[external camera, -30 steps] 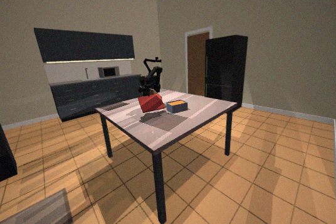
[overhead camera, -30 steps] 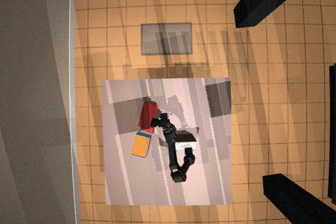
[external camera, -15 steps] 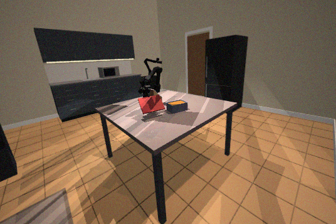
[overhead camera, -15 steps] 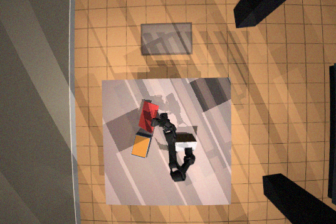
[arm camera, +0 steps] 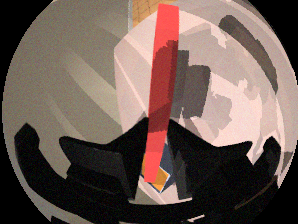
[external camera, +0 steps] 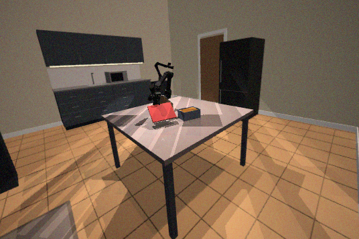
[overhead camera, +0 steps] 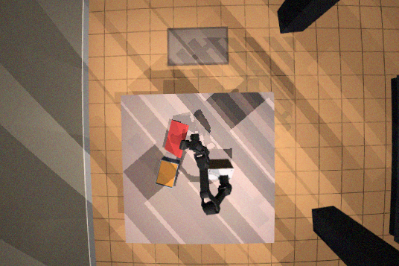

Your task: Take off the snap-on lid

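Observation:
The red lid (overhead camera: 176, 135) (external camera: 162, 112) (arm camera: 164, 75) is off the box and tilted, its broad red face turned towards the exterior camera. It hangs a little above the table (overhead camera: 149, 227) (external camera: 201, 134), with a shadow below it. My gripper (overhead camera: 183, 144) (external camera: 157, 103) (arm camera: 157, 122) is shut on the lid at one edge; the lid shows nearly edge-on between the fingers in the wrist view. The dark blue storage box (overhead camera: 167, 173) (external camera: 189, 114) (arm camera: 162, 180) stands uncovered on the table beside the lid, orange showing in its top. The lid's underside is hidden.
A white and dark brown block (overhead camera: 220, 172) stands beside the arm, on the opposite side from the box. The table's left edge (overhead camera: 123, 190) runs beyond the box and lid in the top view.

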`<action>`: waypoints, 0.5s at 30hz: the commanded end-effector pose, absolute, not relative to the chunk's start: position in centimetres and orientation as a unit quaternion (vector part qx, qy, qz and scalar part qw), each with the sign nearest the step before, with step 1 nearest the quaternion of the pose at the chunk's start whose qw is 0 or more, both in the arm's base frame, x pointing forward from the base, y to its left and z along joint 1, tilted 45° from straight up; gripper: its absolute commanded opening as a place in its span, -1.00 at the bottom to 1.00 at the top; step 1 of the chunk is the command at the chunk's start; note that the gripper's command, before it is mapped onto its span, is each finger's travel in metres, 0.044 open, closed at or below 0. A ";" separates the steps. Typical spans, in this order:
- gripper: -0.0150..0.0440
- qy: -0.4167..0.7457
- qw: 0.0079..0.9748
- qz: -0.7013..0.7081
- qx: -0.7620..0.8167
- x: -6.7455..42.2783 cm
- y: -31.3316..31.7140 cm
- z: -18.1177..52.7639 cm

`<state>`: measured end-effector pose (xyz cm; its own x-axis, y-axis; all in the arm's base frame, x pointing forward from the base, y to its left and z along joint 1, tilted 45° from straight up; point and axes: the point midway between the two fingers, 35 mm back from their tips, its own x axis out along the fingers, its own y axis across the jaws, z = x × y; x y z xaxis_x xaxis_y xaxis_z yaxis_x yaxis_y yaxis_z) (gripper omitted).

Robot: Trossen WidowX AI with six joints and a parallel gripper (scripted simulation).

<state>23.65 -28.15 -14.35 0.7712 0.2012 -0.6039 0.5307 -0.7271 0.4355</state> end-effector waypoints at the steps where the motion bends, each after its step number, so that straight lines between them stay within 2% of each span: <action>1: -0.49 0.203 0.307 -0.267 0.890 23.7 -28.1 -14.4; 15: -0.49 0.203 0.307 -0.267 0.891 23.9 -27.3 -15.2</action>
